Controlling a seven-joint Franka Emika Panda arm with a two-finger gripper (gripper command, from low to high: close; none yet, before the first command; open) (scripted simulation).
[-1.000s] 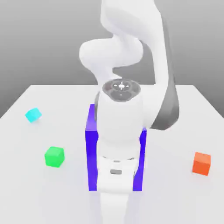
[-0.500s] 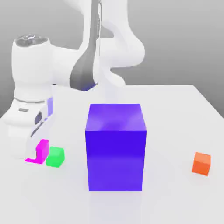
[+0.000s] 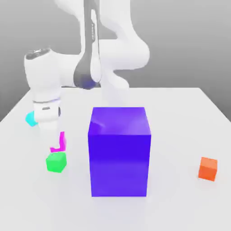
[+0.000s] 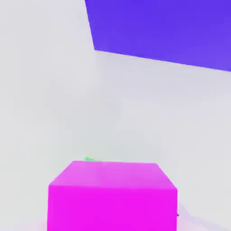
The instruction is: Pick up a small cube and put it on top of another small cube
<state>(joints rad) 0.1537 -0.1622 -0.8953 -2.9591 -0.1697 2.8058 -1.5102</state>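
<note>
The small magenta cube (image 3: 61, 141) hangs just above the table at the exterior view's left, with my gripper (image 3: 55, 140) shut on it. Directly below it, and barely apart from it, the green small cube (image 3: 56, 162) rests on the table. In the hand view the magenta cube (image 4: 113, 196) sits close up, and a sliver of the green cube (image 4: 89, 159) peeks out past its far edge. My white arm reaches in from the back and bends down over the left side.
A big blue-violet block (image 3: 119, 151) stands mid-table, just to the right of the green cube, and appears in the hand view (image 4: 162, 31). A cyan cube (image 3: 30, 119) lies behind my hand at the left. An orange cube (image 3: 208, 168) sits at the far right.
My hand has swung from in front of the big block to the left side. Over the last half second the magenta cube has risen from beside the green cube to above it.
</note>
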